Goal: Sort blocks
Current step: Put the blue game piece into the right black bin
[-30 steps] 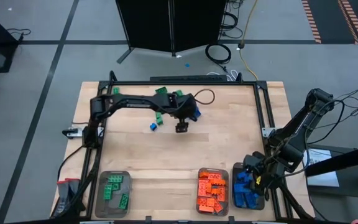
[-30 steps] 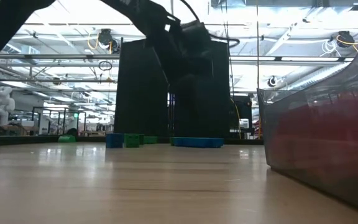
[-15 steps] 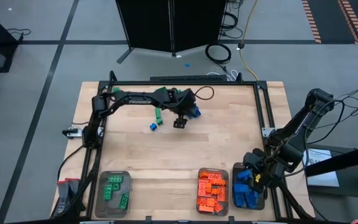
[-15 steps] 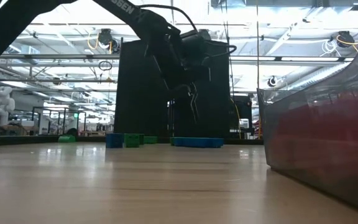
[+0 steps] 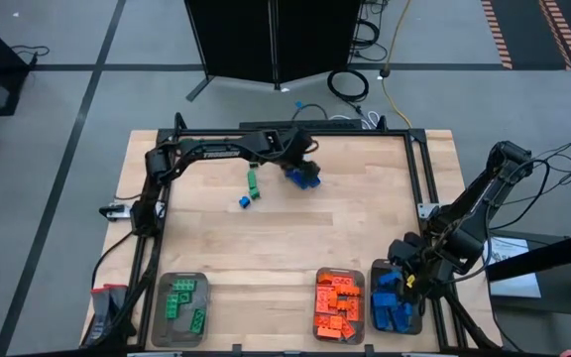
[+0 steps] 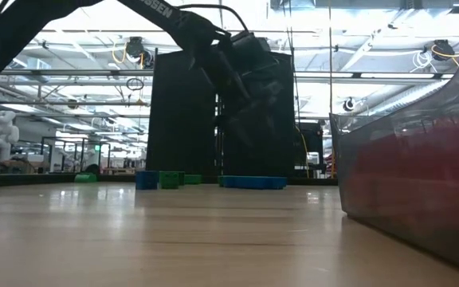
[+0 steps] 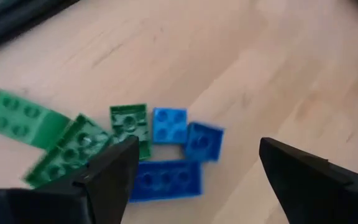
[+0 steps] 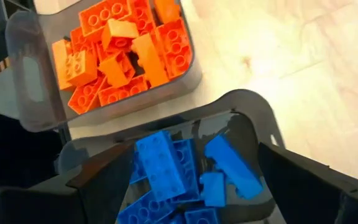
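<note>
The light wooden desk (image 5: 295, 248) fills the middle of the high view, with three clear rectangular plastic trays along its lower edge: a green-brick tray (image 5: 180, 308) at lower left, an orange-brick tray (image 5: 339, 304) at lower centre-right and a blue-brick tray (image 5: 393, 302) just beside it. The dark left arm (image 5: 206, 154) has changed most: over the last second its gripper turned and moved a little farther up the frame, so the left gripper (image 5: 298, 157) now sits over the unsorted cluster of small studded plastic bricks (image 5: 303, 177) near the desk's far edge. In the left wrist view its fingers stand wide apart and empty, framing two small blue square bricks (image 7: 185, 132), a long blue brick (image 7: 165, 180) and several green bricks (image 7: 73, 143), all lying loose on the desk. A green brick strip (image 5: 252, 182) and a small blue brick (image 5: 244, 201) lie a little left of the cluster, unmoved. The right arm (image 5: 474, 213) has shifted only slightly; the right gripper (image 5: 407, 278) hangs wide open and empty above the blue-brick tray at lower right, blue bricks (image 8: 179, 171) visible below it. Reading: left gripper is lining up a new pick, likely a blue piece; sorting is well along, but a handful of bricks is still loose.
</note>
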Tool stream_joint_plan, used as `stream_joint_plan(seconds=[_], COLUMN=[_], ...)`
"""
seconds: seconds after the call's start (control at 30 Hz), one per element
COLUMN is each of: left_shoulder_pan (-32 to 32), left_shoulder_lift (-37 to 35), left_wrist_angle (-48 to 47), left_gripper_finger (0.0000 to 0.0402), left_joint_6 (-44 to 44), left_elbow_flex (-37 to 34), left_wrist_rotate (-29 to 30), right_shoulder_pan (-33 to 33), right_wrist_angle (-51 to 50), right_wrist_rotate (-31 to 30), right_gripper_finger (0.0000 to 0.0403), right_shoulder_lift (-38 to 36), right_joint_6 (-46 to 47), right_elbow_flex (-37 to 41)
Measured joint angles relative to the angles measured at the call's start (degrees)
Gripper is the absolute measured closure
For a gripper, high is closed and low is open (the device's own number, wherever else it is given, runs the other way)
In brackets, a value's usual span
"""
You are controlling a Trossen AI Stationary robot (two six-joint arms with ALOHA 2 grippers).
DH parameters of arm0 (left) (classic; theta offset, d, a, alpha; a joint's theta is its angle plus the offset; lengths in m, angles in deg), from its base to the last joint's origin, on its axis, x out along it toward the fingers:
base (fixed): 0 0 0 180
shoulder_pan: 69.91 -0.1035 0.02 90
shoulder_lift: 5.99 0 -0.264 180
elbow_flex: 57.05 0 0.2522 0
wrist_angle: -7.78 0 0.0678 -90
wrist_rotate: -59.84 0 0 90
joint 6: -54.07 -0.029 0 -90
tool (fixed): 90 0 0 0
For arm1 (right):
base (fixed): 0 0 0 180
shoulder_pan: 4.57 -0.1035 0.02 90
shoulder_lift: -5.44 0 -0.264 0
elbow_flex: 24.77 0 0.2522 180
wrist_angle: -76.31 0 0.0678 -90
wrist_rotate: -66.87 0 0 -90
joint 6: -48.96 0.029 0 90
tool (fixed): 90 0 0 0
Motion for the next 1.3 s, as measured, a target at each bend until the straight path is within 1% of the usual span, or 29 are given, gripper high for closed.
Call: stream_joint_plan(seconds=[0.07,0.17,0.3,0.6,0.67,1.0,1.17,1.3], left_shoulder_pan=[0.04,0.04,0.35,1.92,2.45,8.25,11.24,12.73], left_shoulder_lift=[0.66,2.34,5.04,7.77,8.1,8.11,8.11,8.09], left_wrist_angle=[1.74,0.44,-2.45,-1.63,-1.54,-2.57,-3.13,-3.22], left_gripper_finger=[0.0066,0.0066,0.0066,0.0066,0.0066,0.0066,0.0066,0.0067], left_joint_6=[4.31,5.86,6.09,7.06,7.49,7.72,7.73,10.5], left_elbow_flex=[0.13,0.13,0.04,0.04,0.07,0.04,0.04,0.04], left_wrist_rotate=[0.1,0.32,0.42,2.69,2.42,-3.78,-4.64,-4.64], right_shoulder_pan=[0.0,0.0,0.0,0.0,0.0,0.0,0.0,0.0], right_wrist_angle=[-0.36,-0.8,-1.05,-0.99,-0.98,-1.05,-1.41,-1.41], right_wrist_rotate=[-0.28,-0.34,-0.29,-0.15,-0.15,-0.15,-0.15,-0.18], right_gripper_finger=[0.0066,0.0066,0.0066,0.0066,0.0066,0.0066,0.0066,0.0066], right_shoulder_lift=[0.0,0.0,0.02,0.02,0.02,0.02,0.02,0.02], right_joint_6=[0.0,0.0,-0.06,0.02,0.56,1.45,1.34,1.31], right_elbow_flex=[0.0,0.0,0.0,0.0,-0.01,-0.02,-0.02,-0.02])
